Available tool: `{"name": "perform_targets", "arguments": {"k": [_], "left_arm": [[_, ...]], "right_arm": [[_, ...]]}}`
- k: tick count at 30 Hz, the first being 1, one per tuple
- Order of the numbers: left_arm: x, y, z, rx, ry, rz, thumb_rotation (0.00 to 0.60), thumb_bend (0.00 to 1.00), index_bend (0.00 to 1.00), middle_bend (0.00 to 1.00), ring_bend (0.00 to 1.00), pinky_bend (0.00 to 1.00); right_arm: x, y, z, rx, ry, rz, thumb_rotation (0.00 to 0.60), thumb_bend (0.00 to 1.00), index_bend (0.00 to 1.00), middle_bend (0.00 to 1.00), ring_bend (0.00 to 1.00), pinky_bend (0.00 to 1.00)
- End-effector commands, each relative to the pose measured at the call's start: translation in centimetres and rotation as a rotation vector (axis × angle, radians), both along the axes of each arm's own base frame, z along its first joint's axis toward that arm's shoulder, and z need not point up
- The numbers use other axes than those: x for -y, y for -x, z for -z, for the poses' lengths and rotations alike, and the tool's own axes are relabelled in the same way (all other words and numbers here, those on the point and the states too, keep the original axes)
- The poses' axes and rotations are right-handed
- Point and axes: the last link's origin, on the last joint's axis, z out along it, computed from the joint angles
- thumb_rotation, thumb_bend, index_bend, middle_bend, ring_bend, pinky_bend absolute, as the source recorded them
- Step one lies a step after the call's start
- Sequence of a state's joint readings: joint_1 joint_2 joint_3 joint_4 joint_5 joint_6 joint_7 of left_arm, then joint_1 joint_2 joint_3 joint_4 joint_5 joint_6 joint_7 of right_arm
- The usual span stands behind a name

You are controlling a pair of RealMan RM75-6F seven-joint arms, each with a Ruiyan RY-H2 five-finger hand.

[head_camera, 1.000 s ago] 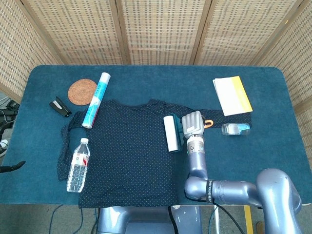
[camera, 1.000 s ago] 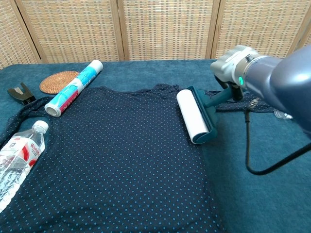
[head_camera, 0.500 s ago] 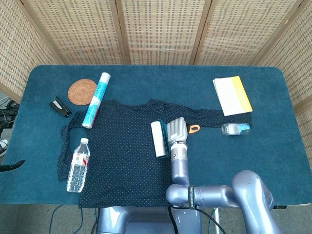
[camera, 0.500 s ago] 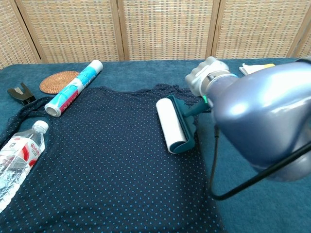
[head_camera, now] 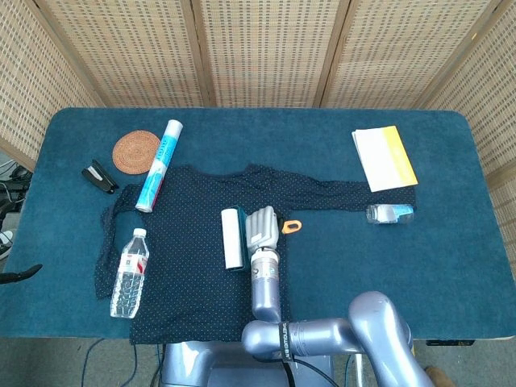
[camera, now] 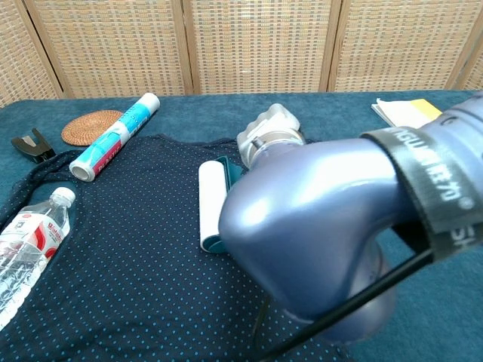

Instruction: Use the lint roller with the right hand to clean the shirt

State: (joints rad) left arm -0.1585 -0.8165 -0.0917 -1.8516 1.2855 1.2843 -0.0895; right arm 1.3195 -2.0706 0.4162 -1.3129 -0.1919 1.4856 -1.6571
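A dark blue dotted shirt [head_camera: 193, 258] [camera: 121, 256] lies spread flat on the blue table. My right hand [head_camera: 263, 228] [camera: 270, 130] grips the teal handle of the lint roller [head_camera: 233, 238] [camera: 210, 205]. The roller's white drum rests on the middle of the shirt, lying front to back. An orange loop [head_camera: 291, 226] at the handle's end sticks out to the right of the hand. In the chest view my right arm fills the lower right and hides the shirt's right side. Only the tip of my left hand shows, at the left edge of the head view.
On the shirt's left edge lie a water bottle [head_camera: 129, 272] [camera: 30, 241] and a blue-white tube [head_camera: 159, 164] [camera: 113, 137]. A cork coaster [head_camera: 135, 151], a black clip [head_camera: 99, 176], a white-yellow booklet [head_camera: 384, 157] and a small clear container [head_camera: 389, 213] are on the table [head_camera: 451, 266].
My right hand has dragged the lint roller leftward across the shirt, from its right edge to its middle. The arm now blocks much of the chest view.
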Motion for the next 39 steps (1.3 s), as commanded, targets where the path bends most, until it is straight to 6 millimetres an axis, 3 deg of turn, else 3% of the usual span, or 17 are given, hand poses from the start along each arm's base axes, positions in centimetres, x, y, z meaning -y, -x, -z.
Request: {"name": "perform_targets", "arguments": {"k": [1,7,12,34,37,39], "left_arm": [[0.0,0.0,0.0,0.002,0.003,-0.001,0.6,0.0,0.0,0.0,0.0,0.0],[-0.1,0.1,0.0,0.003,0.005,-0.001,0.6,0.0,0.0,0.0,0.0,0.0],[-0.1,0.1,-0.1,0.004,0.003,0.0,0.6,0.0,0.0,0.0,0.0,0.0],[-0.1,-0.5,0.7,-0.022,0.015,0.006,0.6,0.0,0.0,0.0,0.0,0.0],[-0.2,-0.5,0.8,-0.021,0.017,0.005,0.6,0.0,0.0,0.0,0.0,0.0],[-0.2,-0.5,0.8,-0.019,0.017,0.007,0.6,0.0,0.0,0.0,0.0,0.0]], "right_arm": [[-0.4,-0.9,0.5,0.006,-0.002,-0.003,0.6,0.85,0.77,1.0,1.0,1.0],[-0.8,-1.6,1.4,0.008,-0.009,-0.01,0.6,0.85,0.77,1.0,1.0,1.0],[-0.5,-0.9,1.5,-0.006,0.0,-0.009,0.6,0.85,0.77,1.0,1.0,1.0],[3.8,8.3,-4.3,-0.171,0.121,-0.005,0.6,0.86,0.77,1.0,1.0,1.0],[4.0,8.8,-4.5,-0.172,0.121,0.006,0.6,0.86,0.77,1.0,1.0,1.0],[3.7,8.0,-3.9,-0.159,0.105,-0.007,0.6,0.86,0.77,1.0,1.0,1.0]]}}
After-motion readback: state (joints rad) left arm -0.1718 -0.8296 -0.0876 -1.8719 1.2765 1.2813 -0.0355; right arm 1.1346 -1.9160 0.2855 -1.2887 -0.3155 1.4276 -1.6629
